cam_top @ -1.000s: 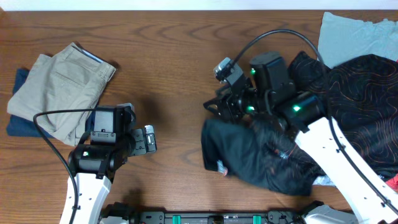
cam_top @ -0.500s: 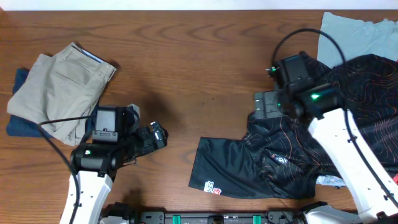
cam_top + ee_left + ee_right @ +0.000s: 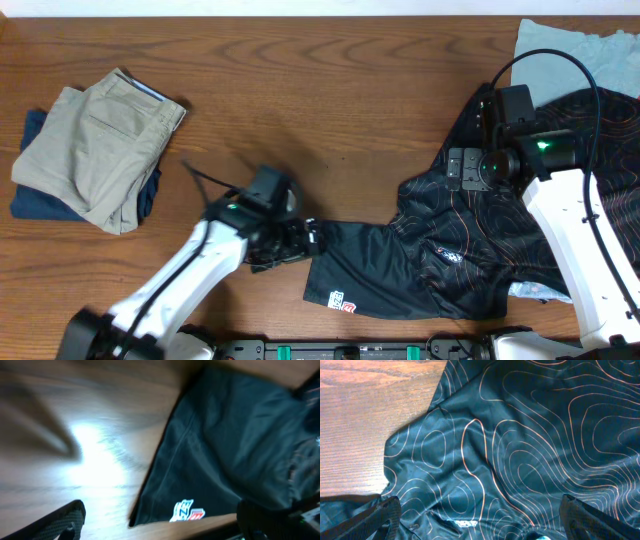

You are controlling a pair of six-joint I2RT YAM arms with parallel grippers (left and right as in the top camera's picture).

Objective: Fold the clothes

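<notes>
The black short-sleeved jersey with thin orange contour lines (image 3: pixel 420 265) lies crumpled on the brown wooden table's (image 3: pixel 330 90) right side, one sleeve spread leftward, where the left gripper (image 3: pixel 305 240) hovers wide open and empty, likely to grasp its edge, while the right gripper (image 3: pixel 462 168), equally spread and empty, hangs above the body

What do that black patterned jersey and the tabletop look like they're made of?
The black jersey looks like thin, smooth synthetic sports fabric, probably polyester: slight sheen, soft wrinkles. The table looks like wood or wood-look laminate: visible grain, glossy glare.
</notes>
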